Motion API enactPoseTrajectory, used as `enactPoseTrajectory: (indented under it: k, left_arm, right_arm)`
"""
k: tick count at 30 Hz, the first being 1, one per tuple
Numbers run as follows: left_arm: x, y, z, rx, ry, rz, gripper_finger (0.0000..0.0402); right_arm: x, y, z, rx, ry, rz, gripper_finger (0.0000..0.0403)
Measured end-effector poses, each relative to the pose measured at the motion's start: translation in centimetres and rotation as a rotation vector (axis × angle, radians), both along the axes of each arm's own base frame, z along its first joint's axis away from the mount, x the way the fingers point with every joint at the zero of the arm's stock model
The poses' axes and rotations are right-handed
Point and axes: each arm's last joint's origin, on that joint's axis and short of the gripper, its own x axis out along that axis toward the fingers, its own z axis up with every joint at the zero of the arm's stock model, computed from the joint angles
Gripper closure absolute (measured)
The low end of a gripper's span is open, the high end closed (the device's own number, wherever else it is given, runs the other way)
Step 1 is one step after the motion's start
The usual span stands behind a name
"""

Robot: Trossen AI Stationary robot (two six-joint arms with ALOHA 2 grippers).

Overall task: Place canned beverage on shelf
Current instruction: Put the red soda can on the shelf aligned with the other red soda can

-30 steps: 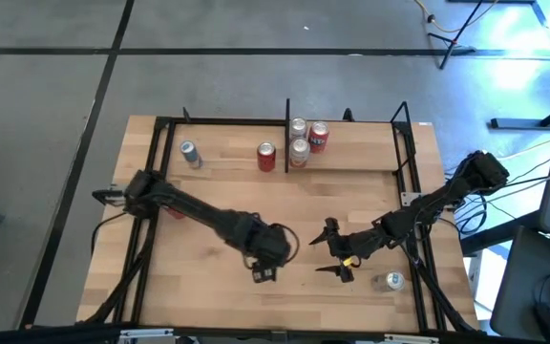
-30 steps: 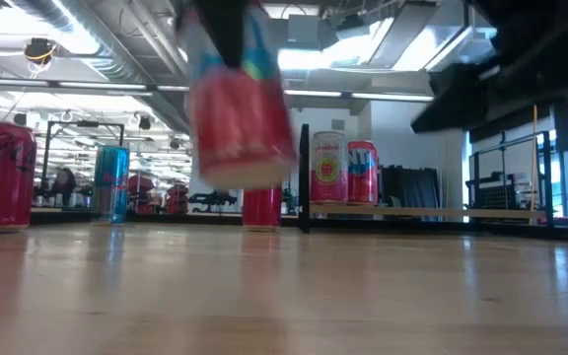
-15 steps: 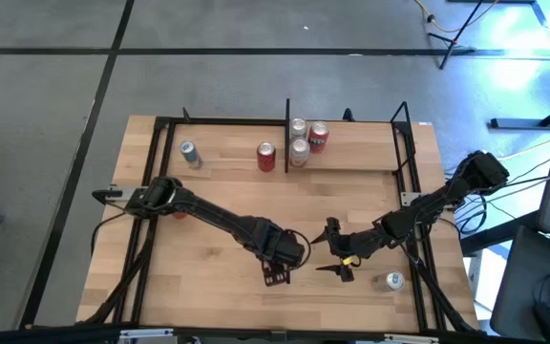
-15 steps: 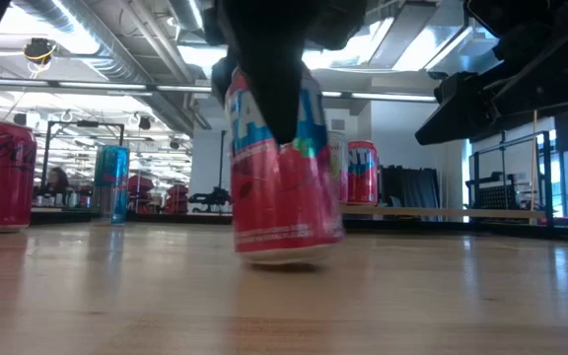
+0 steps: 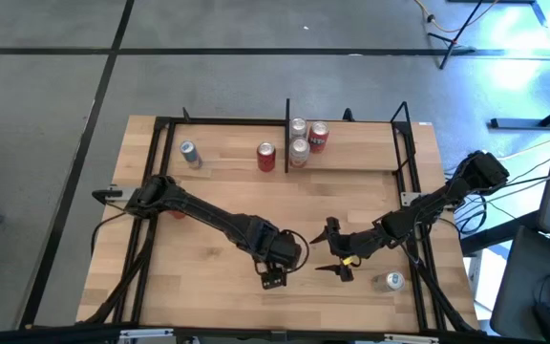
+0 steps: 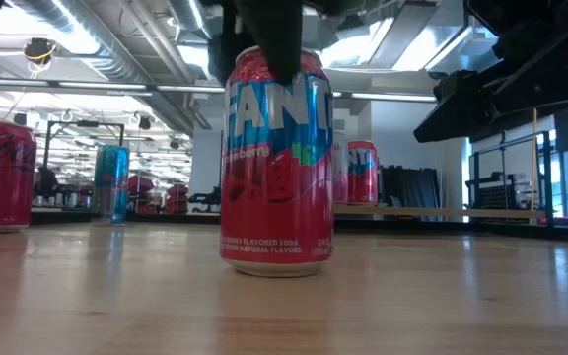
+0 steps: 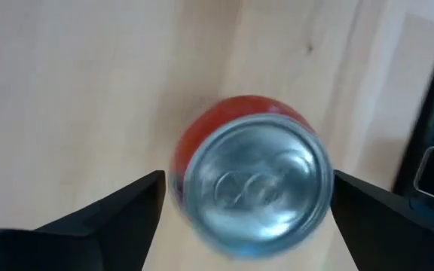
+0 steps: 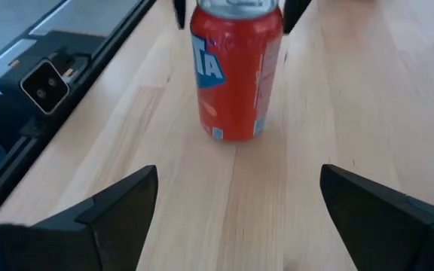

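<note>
The left gripper's (image 7: pixel 247 197) jaws stand spread on either side of a red strawberry soda can (image 6: pixel 276 163), with a clear gap between each dark finger and the can's wall, so it grips nothing; it hangs directly over the silver top of the can, at the near middle of the wooden table (image 5: pixel 208 186). That can stands upright on the boards on its own base, well short of the shelf (image 5: pixel 351 158). The right gripper (image 8: pixel 232 203) is also wide open and empty, low over the table just to the right of the can and pointed at it, the can upright ahead of its two fingers. The shelf is the bay at the far edge of the table, to the right of the thin black divider plate (image 5: pixel 287 134), and three cans (image 5: pixel 306 137) already stand clustered there, close against that plate. Left of the divider sit a red can (image 5: pixel 266 156) and a blue-topped can (image 5: pixel 190 153), apart from each other. Another can (image 5: pixel 391 281) stands near the table's front right corner.
</note>
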Motion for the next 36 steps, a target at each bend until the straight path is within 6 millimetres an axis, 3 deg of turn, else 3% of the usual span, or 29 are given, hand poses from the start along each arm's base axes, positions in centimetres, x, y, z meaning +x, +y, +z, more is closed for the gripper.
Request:
enactPoseTrajectory:
  k: [6, 13, 18, 27, 32, 36]
  left_arm:
    - [-2.9, -2.0, 2.8, 0.208, -0.075, 0.011, 0.0055]
    - [-5.9, -6.5, 2.9, 0.341, -0.165, 0.018, 0.0055]
    - [-8.1, -8.9, -0.8, 0.391, -0.196, 0.056, 0.0055]
    - [-12.1, -9.4, -8.4, 0.485, -0.303, 0.239, 0.0055]
    - [-12.6, -8.9, -10.9, 0.464, -0.397, 0.305, 0.0055]
    - [-12.5, -8.9, -11.8, 0.426, -0.452, 0.326, 0.0055]
  right_arm:
    - [0.2, 0.1, 0.4, 0.021, -0.044, 0.001, 0.0049]
    - [1.4, 0.9, -0.4, 0.027, -0.112, 0.026, 0.0049]
    - [3.1, 1.7, -2.2, -0.021, -0.109, 0.008, 0.0049]
    - [6.6, 3.5, -4.0, -0.099, -0.134, -0.05, 0.0049]
    - [8.1, 3.9, -4.8, -0.109, -0.126, -0.091, 0.0049]
    - [9.4, 4.0, -5.0, -0.093, -0.133, -0.14, 0.0049]
